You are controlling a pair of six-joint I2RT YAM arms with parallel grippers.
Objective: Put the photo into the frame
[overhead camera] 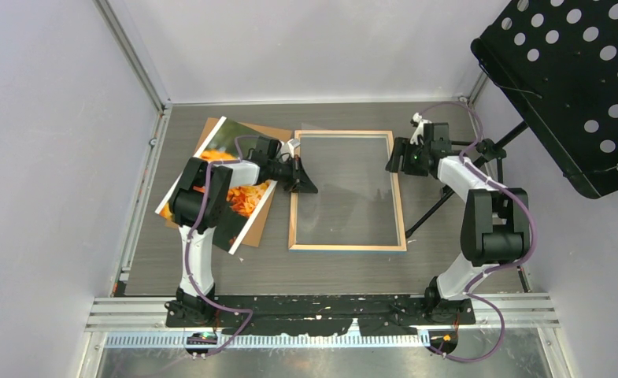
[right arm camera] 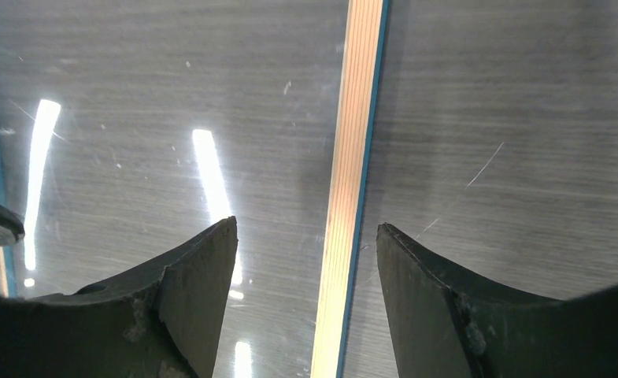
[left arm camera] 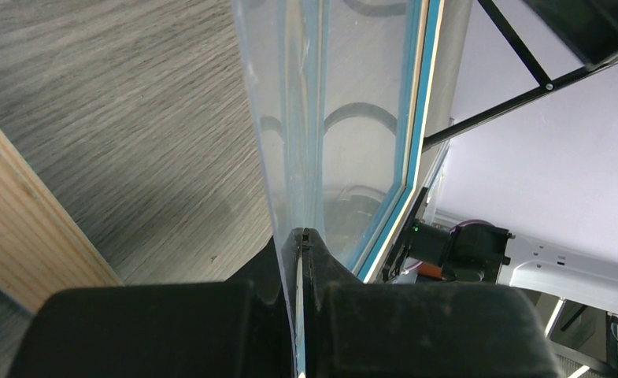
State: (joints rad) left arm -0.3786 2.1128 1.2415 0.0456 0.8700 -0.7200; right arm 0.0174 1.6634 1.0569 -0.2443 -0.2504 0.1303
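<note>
Top external view: left pincer (overhead camera: 305, 185) clamped on the clear pane (left arm camera: 321, 118), which we judge lifted to admit the photo (overhead camera: 252, 197), lying at the frame's (overhead camera: 401, 197) 9 o'clock; open right pincer (right arm camera: 306, 228) straddles its 3 o'clock rail.

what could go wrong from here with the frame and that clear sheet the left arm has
1. The left gripper pinches only the edge of the clear pane, which looks bowed; it could slip out or crease.
2. The right gripper straddles a rail of the frame with its jaws open, so the frame may slide if the pane is pulled.
3. The photo lies under the left arm, which could drag it.
</note>
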